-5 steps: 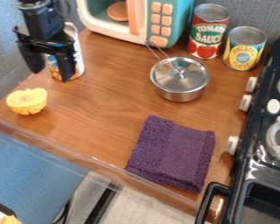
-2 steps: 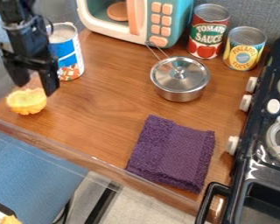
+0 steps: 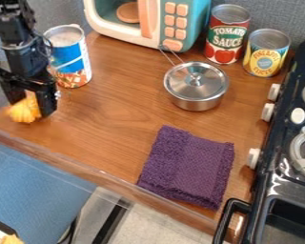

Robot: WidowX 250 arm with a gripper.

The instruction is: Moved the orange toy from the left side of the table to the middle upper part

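Camera view: ridged orange plastic-looking toy [image 3: 23,111], left side of the brown wooden table [image 3: 110,112]
Toy's long axis: seems upright, partly hidden
Black two-finger gripper [image 3: 29,106]: at the toy; grasp cannot be told

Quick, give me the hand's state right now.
Hand: down at the orange toy; whether it is open or closed on the toy cannot be told.
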